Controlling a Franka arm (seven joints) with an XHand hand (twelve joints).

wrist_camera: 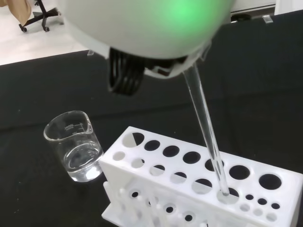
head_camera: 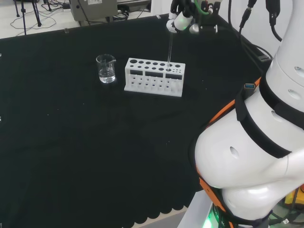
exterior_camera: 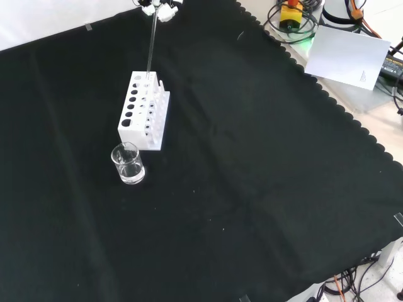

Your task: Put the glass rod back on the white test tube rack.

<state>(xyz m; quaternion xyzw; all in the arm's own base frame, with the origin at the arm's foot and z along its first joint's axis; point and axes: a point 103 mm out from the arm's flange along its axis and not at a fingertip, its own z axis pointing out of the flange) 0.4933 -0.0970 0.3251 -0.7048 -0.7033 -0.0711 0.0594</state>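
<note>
Here | worktop under black cloth | white test tube rack stood just beside a glass beaker | robot hand above pinched the glass rod | rod's lower tip sat in a rack hole.

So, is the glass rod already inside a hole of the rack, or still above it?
Inside. In the wrist view the glass rod has its lower tip in a hole of the white rack, while the hand holds its top, nearly upright.
</note>
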